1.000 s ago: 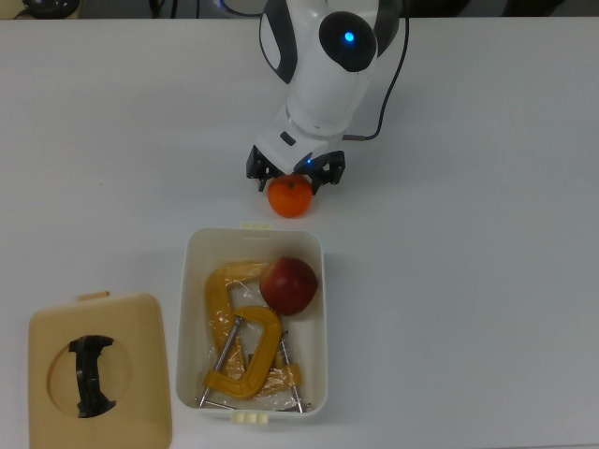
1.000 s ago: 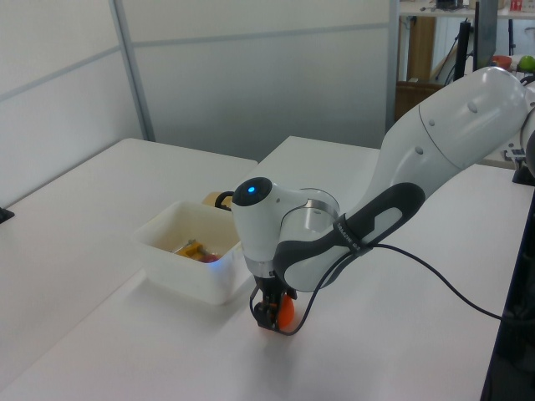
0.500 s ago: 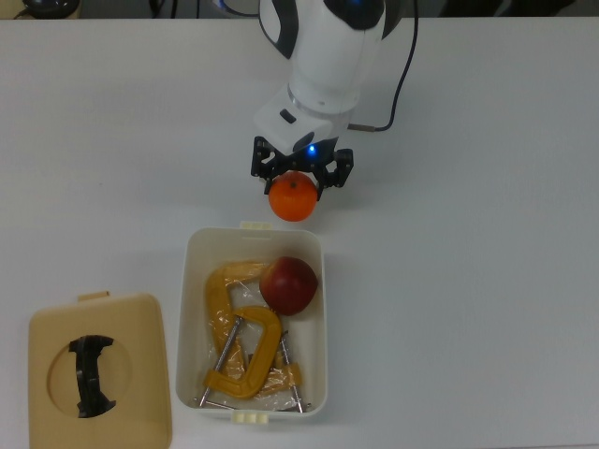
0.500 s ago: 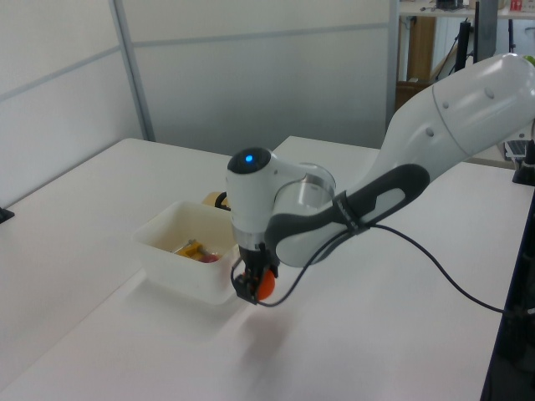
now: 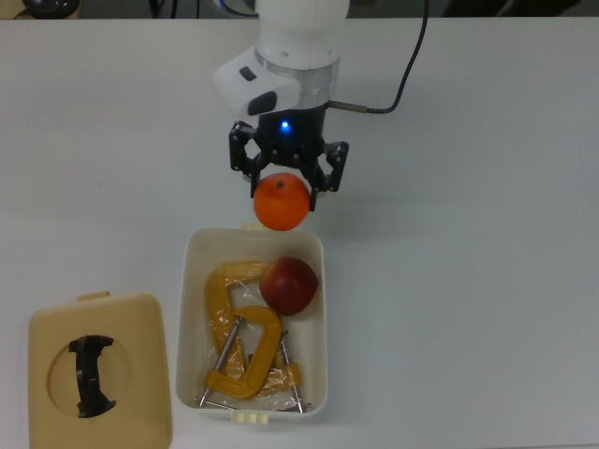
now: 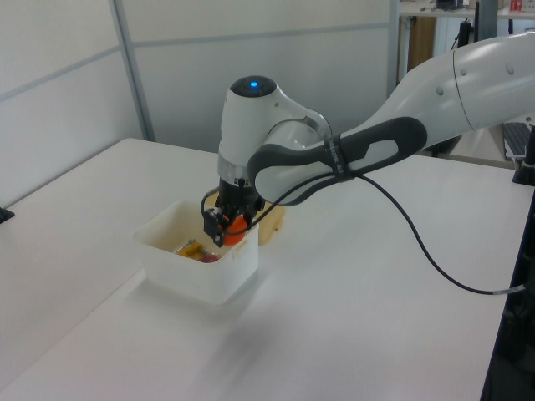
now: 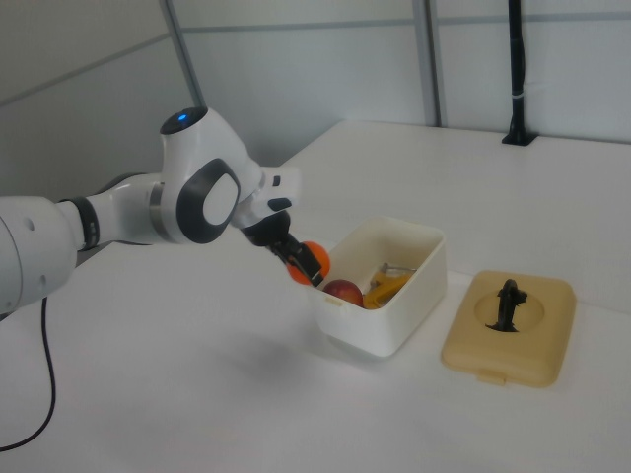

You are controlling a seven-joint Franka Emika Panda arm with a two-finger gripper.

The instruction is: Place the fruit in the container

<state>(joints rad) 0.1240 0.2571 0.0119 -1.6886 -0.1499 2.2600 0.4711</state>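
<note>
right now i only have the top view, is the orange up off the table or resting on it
Observer: Off the table. In the right view the orange hangs in the hand with bare table beneath it.
Operator: high enough to clear the tub wall
Observer: It looks so. In the left view it sits above the rim of the container.
Operator: is it over the inside yet
Observer: Not quite, as far as I can tell. The right view shows it just outside the container's short end, the end where the apple lies inside.
</note>
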